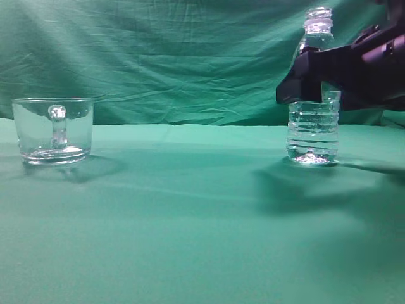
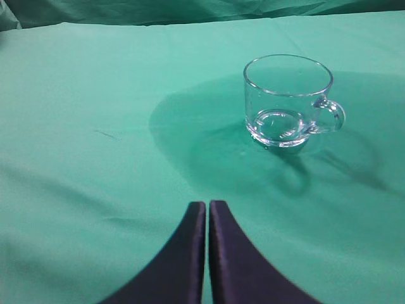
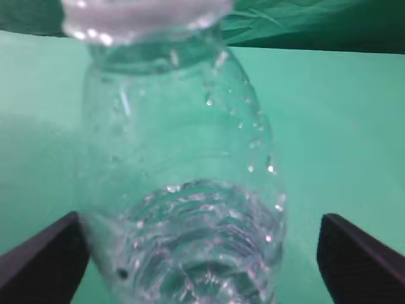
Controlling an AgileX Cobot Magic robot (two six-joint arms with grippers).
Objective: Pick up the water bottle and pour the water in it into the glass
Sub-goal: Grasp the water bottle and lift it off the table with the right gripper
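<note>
The water bottle (image 1: 313,126) stands upright and uncapped on the green cloth at the right. The water (image 1: 311,147) fills its ribbed lower part. My right gripper (image 1: 310,82) is open around the bottle's middle. In the right wrist view the bottle (image 3: 183,177) fills the space between the two spread fingers (image 3: 200,253); the left finger is at its side and the right finger stands apart from it. The glass (image 1: 54,130) stands empty at the far left, its handle facing the camera. My left gripper (image 2: 207,206) is shut and empty, hovering short of the glass (image 2: 288,101).
A green cloth (image 1: 190,215) covers the table, and a wrinkled green backdrop (image 1: 177,57) hangs behind it. A wide stretch of bare cloth lies between the glass and the bottle.
</note>
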